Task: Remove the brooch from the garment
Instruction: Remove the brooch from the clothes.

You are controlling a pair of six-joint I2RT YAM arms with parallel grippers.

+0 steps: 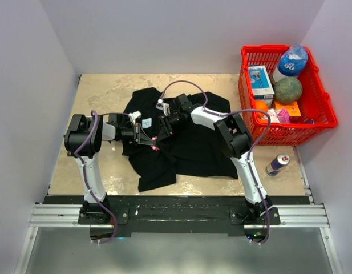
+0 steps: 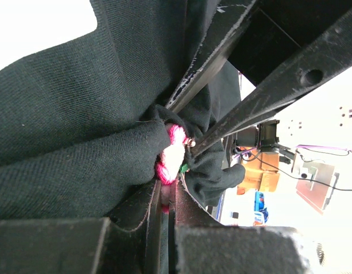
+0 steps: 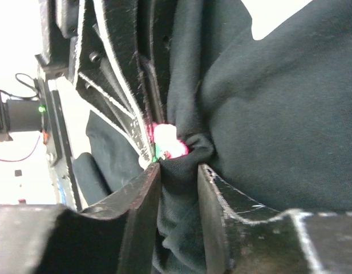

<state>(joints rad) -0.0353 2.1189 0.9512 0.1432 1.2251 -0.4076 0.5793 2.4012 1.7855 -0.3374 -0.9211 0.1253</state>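
Two grippers we see mid-frame: left gripper [image 2: 166, 191] pinching the fuzzy pink brooch [image 2: 169, 155], right gripper [image 3: 178, 171] part open around bunched black garment [image 3: 278, 114].

- Centre of the table is jammed: the left gripper [image 1: 150, 140] and right gripper [image 1: 160, 136] meet tip to tip over the garment [image 1: 193, 145], and there's no lane between them.
- Close in, the brooch [image 2: 171, 155] is boxed in. The left jaws are pinched on it, and the right jaws straddle the bunched cloth just beside it.
- The right side is blocked by the red basket [image 1: 290, 137], and a can [image 1: 277, 164] lies near the right arm.
- There's bare table [image 1: 101, 91] at the far left and along the near edge, with walls closing both sides.
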